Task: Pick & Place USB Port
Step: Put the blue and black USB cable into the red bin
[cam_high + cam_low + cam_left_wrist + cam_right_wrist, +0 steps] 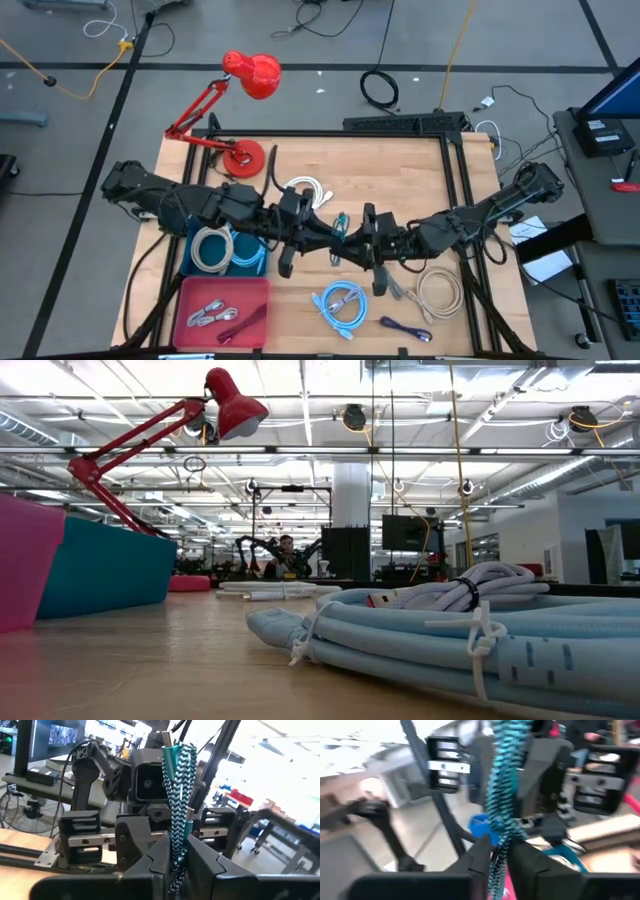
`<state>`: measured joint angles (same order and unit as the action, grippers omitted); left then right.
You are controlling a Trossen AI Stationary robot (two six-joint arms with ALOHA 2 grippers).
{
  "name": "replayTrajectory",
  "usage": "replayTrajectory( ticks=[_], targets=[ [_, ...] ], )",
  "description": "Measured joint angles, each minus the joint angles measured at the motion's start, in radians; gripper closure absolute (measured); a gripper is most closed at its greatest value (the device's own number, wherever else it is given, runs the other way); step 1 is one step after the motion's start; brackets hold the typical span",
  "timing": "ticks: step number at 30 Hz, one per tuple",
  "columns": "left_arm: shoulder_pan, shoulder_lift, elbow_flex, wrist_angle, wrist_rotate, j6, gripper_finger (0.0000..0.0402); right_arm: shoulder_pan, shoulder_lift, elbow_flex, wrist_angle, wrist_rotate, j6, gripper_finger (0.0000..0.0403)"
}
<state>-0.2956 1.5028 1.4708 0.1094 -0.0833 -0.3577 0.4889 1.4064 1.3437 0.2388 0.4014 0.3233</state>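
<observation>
A teal braided USB cable (pixel 342 223), folded into a bundle, hangs in the air over the middle of the table. My left gripper (pixel 328 237) reaches it from the left and my right gripper (pixel 357 240) from the right, tip to tip. In the left wrist view the bundle (pixel 178 780) rises between my left fingers, with a metal plug at its top, and the right gripper stands just behind it. In the blurred right wrist view the bundle (pixel 504 780) rises between my right fingers. Both grippers are shut on it. My left gripper (pixel 176 862) pinches the lower part of the bundle (pixel 176 842) between its two fingers, several strands together. The fingers come level from the table's left. The bundle stands roughly upright above them, clear of the table. My right gripper (pixel 499 859) has the lower part of the bundle (pixel 500 840) between its two fingers, coming about level from the table's right. The bundle rises above the fingers, clear of the table. Blur hides how closely the pads meet it.
A blue bin (pixel 250 262) with coiled cables and a pink bin (pixel 258 290) with cables stand at the near left. Loose coils lie around: white (pixel 310 190), light blue (pixel 340 303), beige (pixel 440 290), purple (pixel 405 328). A red desk lamp (pixel 250 75) stands at the far left.
</observation>
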Motion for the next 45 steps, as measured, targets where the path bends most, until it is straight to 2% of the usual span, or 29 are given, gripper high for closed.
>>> replayTrajectory(
  ticks=[3, 8, 11, 14, 19, 22, 28, 33, 36, 45],
  targets=[
    [-0.002, -0.030, 0.000, 0.005, 0.004, 0.008, 0.0378, 0.006, 0.000, 0.000, 0.075, -0.070, 0.002, 0.0318],
    [0.000, -0.115, 0.000, -0.108, 0.066, -0.002, 0.0378, 0.056, -0.001, 0.001, 0.210, -0.222, 0.009, 0.0266],
    [-0.013, -0.160, 0.000, -0.306, 0.113, -0.043, 0.0378, 0.091, -0.005, 0.003, 0.301, -0.288, 0.004, 0.0244],
    [-0.061, -0.192, -0.001, -0.528, 0.167, -0.122, 0.0378, 0.115, -0.008, 0.003, 0.341, -0.273, -0.030, 0.0231],
    [-0.251, -0.186, -0.010, -0.996, 0.185, -0.345, 0.0378, 0.130, -0.046, 0.002, 0.336, -0.273, -0.060, 0.0228],
    [-0.383, -0.156, -0.053, -1.159, 0.185, -0.497, 0.0378, 0.129, -0.060, 0.003, 0.302, -0.263, -0.062, 0.0233],
    [-0.601, -0.114, -0.228, -1.133, 0.117, -0.782, 0.0378, 0.127, -0.069, 0.002, 0.255, -0.190, -0.103, 0.0240],
    [-0.697, -0.047, -0.344, -1.086, 0.082, -0.890, 0.0375, 0.105, -0.068, 0.002, 0.221, -0.187, -0.101, 0.0240],
    [-0.722, 0.003, -0.378, -1.088, 0.093, -0.881, 0.0378, 0.095, -0.068, 0.002, 0.213, -0.162, -0.096, 0.0242],
    [-0.716, 0.136, -0.383, -1.223, 0.105, -0.662, 0.0374, 0.063, -0.068, 0.002, 0.168, -0.162, -0.037, 0.0242]
  ],
)
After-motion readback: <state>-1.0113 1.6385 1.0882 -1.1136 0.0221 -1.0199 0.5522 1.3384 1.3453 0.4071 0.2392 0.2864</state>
